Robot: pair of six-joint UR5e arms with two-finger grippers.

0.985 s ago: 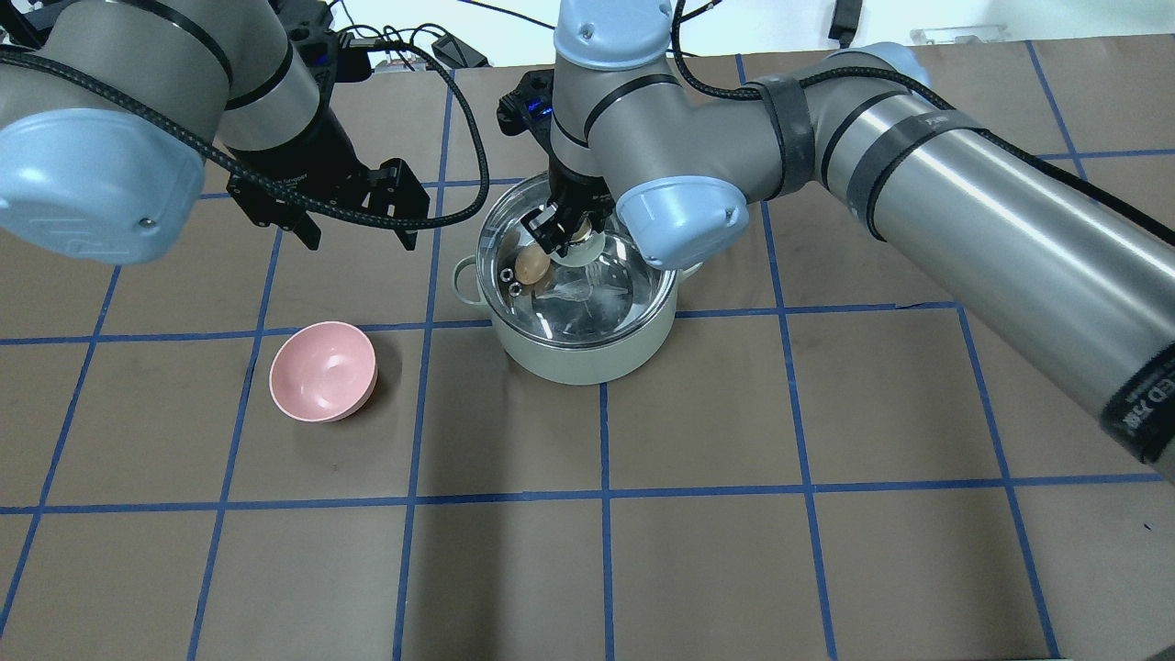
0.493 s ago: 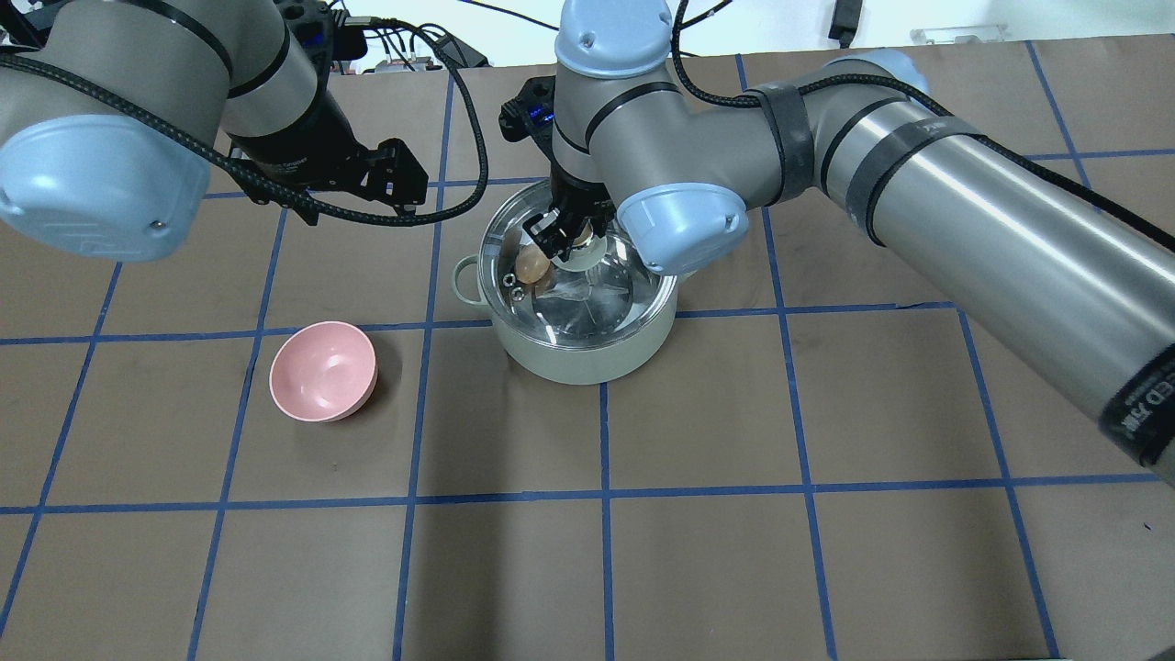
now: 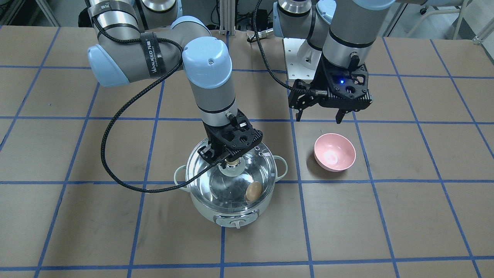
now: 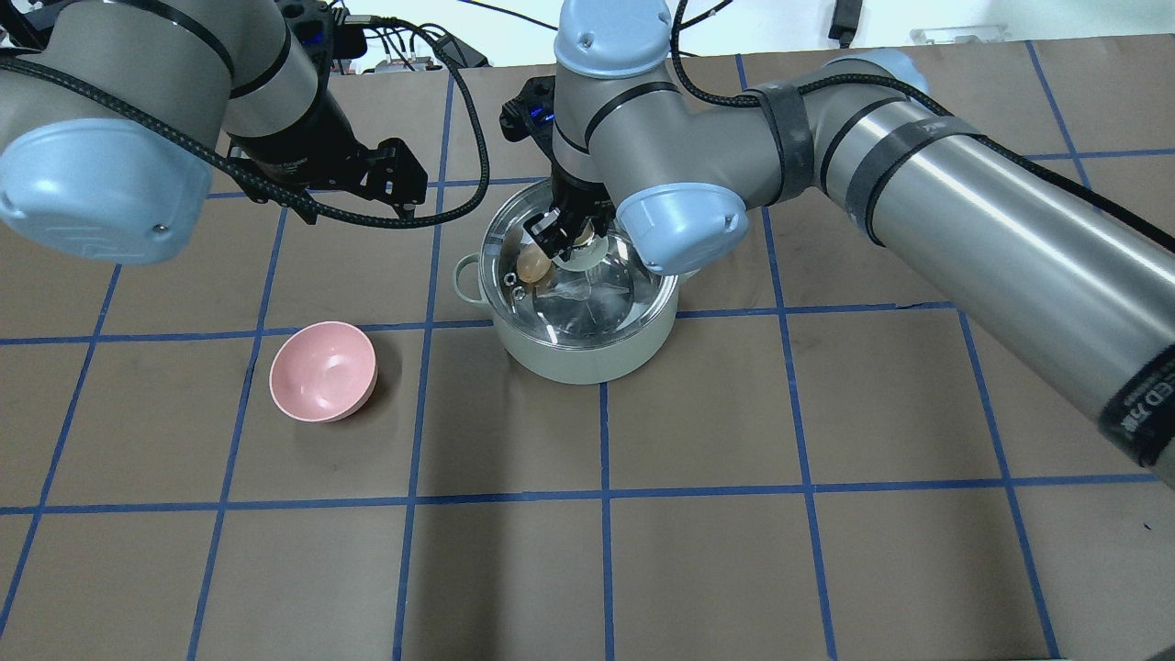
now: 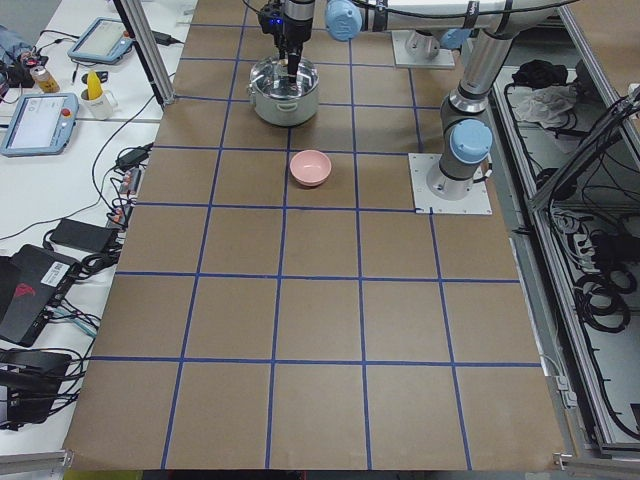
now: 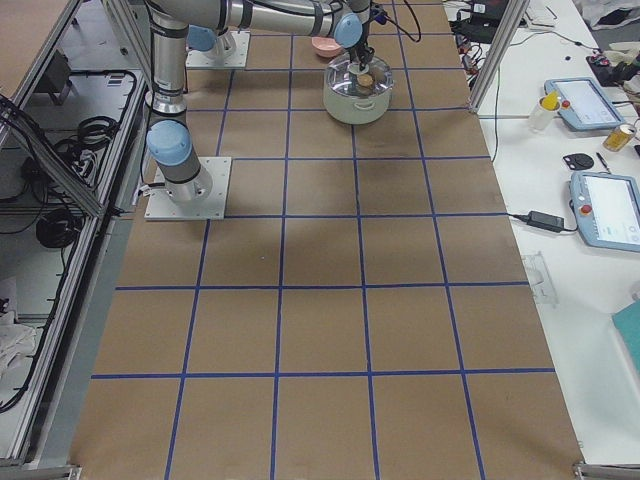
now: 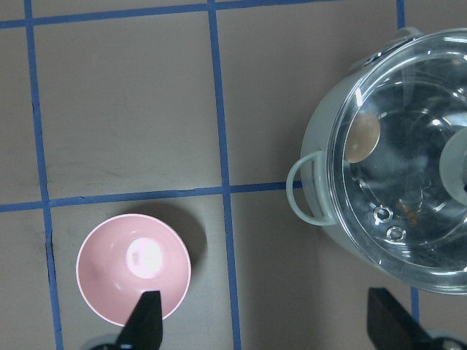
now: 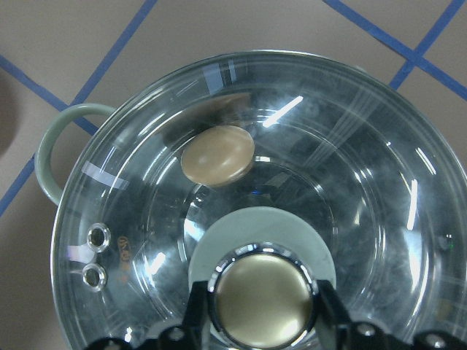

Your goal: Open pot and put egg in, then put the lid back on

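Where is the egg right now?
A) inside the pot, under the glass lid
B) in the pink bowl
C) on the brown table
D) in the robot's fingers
A: the egg shows through the clear lid, lying in the pot, not in the pink bowl.

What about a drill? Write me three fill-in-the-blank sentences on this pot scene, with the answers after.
The lid sits on the pot, its knob between the fingers of the ____ end effector.
The egg lies ____ the pot, seen through the glass.
The left end effector hangs open near a bowl coloured ____.
Missing words: right, inside, pink.
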